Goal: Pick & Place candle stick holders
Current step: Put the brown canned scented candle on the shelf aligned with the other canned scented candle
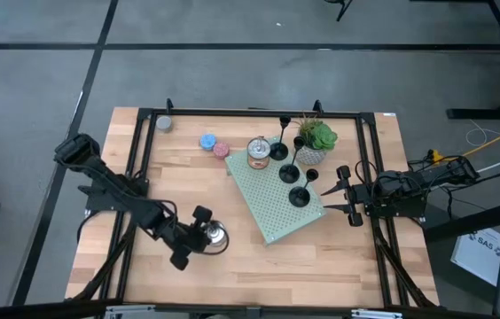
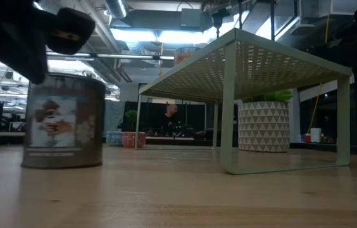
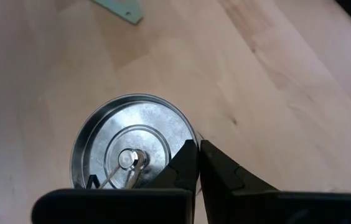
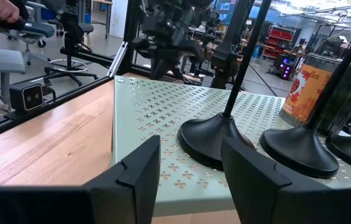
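- Holders first: three matte-black candle stick holders (image 1: 296, 171) stand upright in a close row on the pale green perforated shelf (image 1: 268, 213), a raised metal stand set at an angle on the wooden counter (image 1: 232, 275). Each rests flat on its round base, so the thin stems stay vertical and easy to approach from the side.
- Right hand (image 1: 347, 190) sits just beside the shelf's edge, level with the holders, its two fingers spread with a gap between them and nothing held. In the right wrist view the nearest holder (image 4: 216, 140) is straight ahead, near the opening, which suggests it is lined up to take that stem or base.
- Left hand (image 1: 199, 237) is far from the holders, at the front of the counter beside a shiny silver tin (image 1: 217, 236). Its fingers are pressed together, tips meeting at the tin's rim in the left wrist view; the tin's rim seems pinched between them, though the rim hides the very tips.
- Another tin with an orange label (image 1: 258, 152) shares the shelf with the holders, and a potted plant (image 1: 315, 142) stands just behind them, so a sideways reach is tight.
- Small blue and pink candles (image 1: 214, 145) lie on the counter, apart from the shelf.
- Judging by this, no holder has been lifted yet.
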### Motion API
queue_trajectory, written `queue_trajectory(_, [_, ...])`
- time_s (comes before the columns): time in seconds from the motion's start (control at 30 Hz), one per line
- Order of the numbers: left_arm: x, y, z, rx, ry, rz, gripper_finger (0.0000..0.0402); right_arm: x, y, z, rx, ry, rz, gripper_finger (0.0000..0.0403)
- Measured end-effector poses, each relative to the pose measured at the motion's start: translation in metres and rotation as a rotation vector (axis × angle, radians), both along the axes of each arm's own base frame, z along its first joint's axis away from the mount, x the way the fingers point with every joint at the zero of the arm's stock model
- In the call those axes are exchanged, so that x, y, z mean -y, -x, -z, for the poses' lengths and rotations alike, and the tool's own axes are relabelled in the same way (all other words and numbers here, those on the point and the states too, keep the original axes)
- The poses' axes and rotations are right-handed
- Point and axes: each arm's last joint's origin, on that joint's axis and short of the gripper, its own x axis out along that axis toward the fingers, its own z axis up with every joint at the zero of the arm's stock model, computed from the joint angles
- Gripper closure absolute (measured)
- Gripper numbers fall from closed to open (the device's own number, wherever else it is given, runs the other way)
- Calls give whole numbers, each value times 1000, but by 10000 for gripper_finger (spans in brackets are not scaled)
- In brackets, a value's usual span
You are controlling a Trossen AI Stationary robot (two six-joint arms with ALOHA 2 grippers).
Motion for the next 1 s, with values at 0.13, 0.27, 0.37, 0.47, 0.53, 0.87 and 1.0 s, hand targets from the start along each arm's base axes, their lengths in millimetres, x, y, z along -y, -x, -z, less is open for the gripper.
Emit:
queue_trajectory(0.13, [-6, -6, -1, 17, 19, -40, 399, 0, 0, 0, -1, 0, 0, 231])
queue_trajectory(0.27, [-12, -11, -1, 34, 35, -71, 399, 0, 0, 0, -1, 0, 0, 231])
queue_trajectory(0.37, [-16, -14, -2, 39, 32, -94, 399, 0, 0, 0, 0, 0, 0, 231])
queue_trajectory(0.47, [-21, -16, -2, 42, 32, -118, 399, 0, 0, 0, 0, 0, 0, 231])
queue_trajectory(0.53, [-23, -17, -2, 43, 41, -138, 399, 0, 0, 0, 0, 0, 0, 231])
queue_trajectory(0.87, [-28, -20, -2, 56, 62, -219, 400, 0, 0, 0, -1, 0, 0, 231])
queue_trajectory(1.0, [-28, -20, -2, 57, 66, -223, 400, 0, 0, 0, 0, 0, 0, 231])
